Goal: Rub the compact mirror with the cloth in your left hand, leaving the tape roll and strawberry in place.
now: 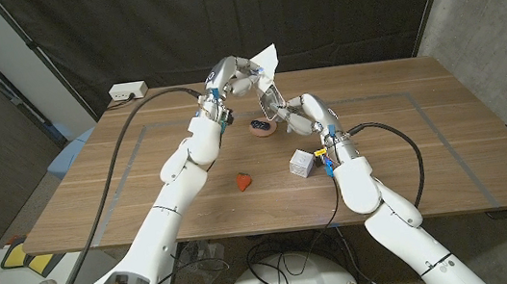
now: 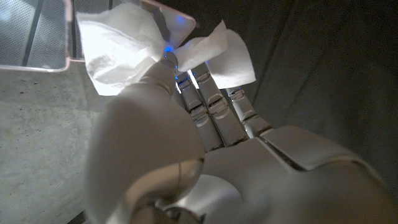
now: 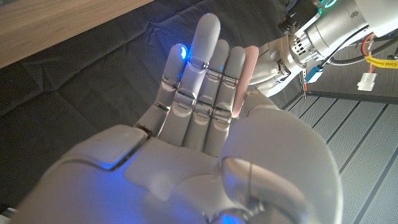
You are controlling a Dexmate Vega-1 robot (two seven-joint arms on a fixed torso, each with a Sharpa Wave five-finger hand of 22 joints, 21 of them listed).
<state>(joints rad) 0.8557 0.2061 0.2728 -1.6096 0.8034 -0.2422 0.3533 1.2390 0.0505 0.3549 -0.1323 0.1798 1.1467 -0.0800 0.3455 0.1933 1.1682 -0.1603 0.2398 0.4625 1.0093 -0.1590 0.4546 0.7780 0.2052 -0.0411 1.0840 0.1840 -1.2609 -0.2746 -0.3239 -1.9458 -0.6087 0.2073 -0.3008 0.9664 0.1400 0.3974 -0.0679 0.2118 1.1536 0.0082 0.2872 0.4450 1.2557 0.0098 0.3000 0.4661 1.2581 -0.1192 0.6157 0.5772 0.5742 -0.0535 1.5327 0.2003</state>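
My left hand point(image 1: 231, 75) is raised over the table's far middle and pinches a white cloth point(image 1: 267, 58). In the left wrist view the cloth point(image 2: 118, 43) bunches at the fingertips against the pink-rimmed compact mirror point(image 2: 37, 37). My right hand point(image 1: 296, 112) holds the mirror point(image 1: 270, 99) up in the air, tilted towards the cloth. Its pink edge point(image 3: 249, 65) peeks out past the right hand's fingers point(image 3: 205, 93). A pinkish tape roll point(image 1: 261, 126) lies on the table below both hands. The red strawberry point(image 1: 244, 180) sits nearer the front edge.
A small white box point(image 1: 302, 162) stands on the table beside my right wrist. A white power strip point(image 1: 128, 90) lies at the far left corner with a cable running along the left arm. A dark curtain hangs behind the table point(image 1: 446, 128).
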